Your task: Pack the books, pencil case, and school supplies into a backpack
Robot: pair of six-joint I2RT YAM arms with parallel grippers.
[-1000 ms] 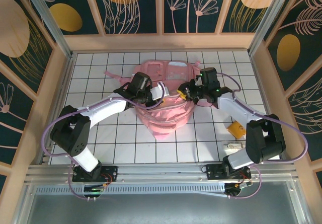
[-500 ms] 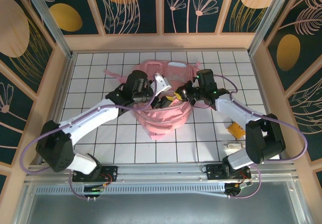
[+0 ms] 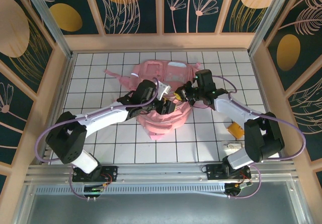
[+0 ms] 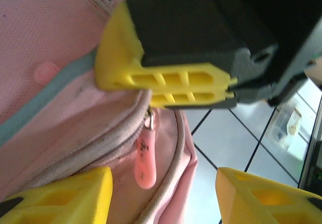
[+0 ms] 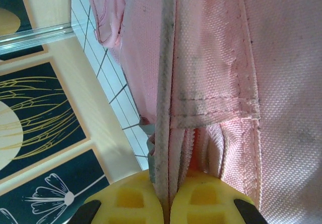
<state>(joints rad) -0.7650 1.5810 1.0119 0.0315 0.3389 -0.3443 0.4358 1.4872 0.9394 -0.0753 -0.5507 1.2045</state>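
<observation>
Checking state: backpack (image 3: 168,75) lies on the white tiled table (image 3: 100,143), mid-width and toward the far side, between our two arms. From above, both grippers meet over its middle, almost touching each other, with the left one slightly nearer the bases.

On the right wrist view, the right gripper (image 5: 167,204) is clamped down. Its two yellow fingers (image 5: 128,201) are pressed together on a stitched pink edge of the backpack, and the fabric runs up out of the pinch. The left wrist view shows the same from the side: those fingers are closed, nipping the rim just beside the zipper track.

Our left gripper (image 4: 163,183) is spread wide and gripping nothing. It hovers over the backpack, just beside the right gripper. The pink zipper pull (image 4: 146,158) hangs in the gap between the left fingers, touched by neither.

School supplies: the small orange square (image 3: 235,129) sits on the tiles to the right, well apart from the backpack and close by the right arm. The tiny whitish item (image 3: 232,146) lies just nearer the table edge. We can't tell what either is.
</observation>
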